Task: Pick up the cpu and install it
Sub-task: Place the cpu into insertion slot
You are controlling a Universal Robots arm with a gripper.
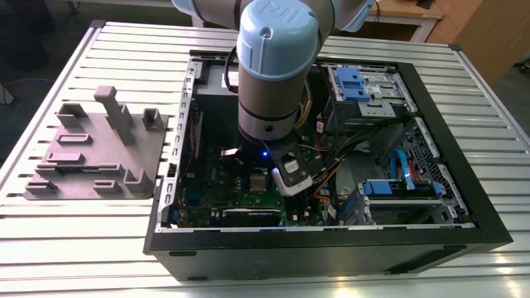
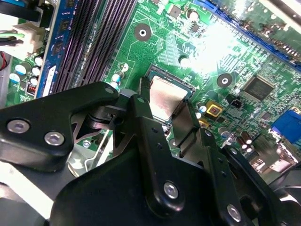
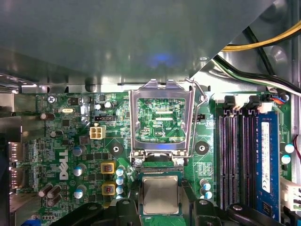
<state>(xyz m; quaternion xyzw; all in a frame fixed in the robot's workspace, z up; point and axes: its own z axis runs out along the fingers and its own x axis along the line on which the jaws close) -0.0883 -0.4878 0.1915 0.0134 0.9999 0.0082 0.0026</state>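
Observation:
The cpu [image 3: 160, 194] is a small silver-topped square lying flat over the socket on the green motherboard [image 3: 61, 141]; it also shows in the second wrist view as the cpu [image 2: 165, 95] and in the exterior view as a small grey square [image 1: 259, 182]. My gripper [image 3: 161, 207] straddles it, its black fingers [image 2: 141, 113] pressed against two opposite edges of the chip, so it is shut on the cpu. The silver socket frame [image 3: 162, 89] stands flipped open just beyond the chip, its wire lever [image 3: 195, 117] raised.
The open computer case [image 1: 331, 239] surrounds the arm [image 1: 273, 68], with cables [image 3: 263, 42], drive bays [image 1: 368, 87] and memory slots [image 3: 235, 155] close by. A grey moulded tray [image 1: 91, 155] sits on the slatted table [image 1: 66, 248] at the exterior view's left.

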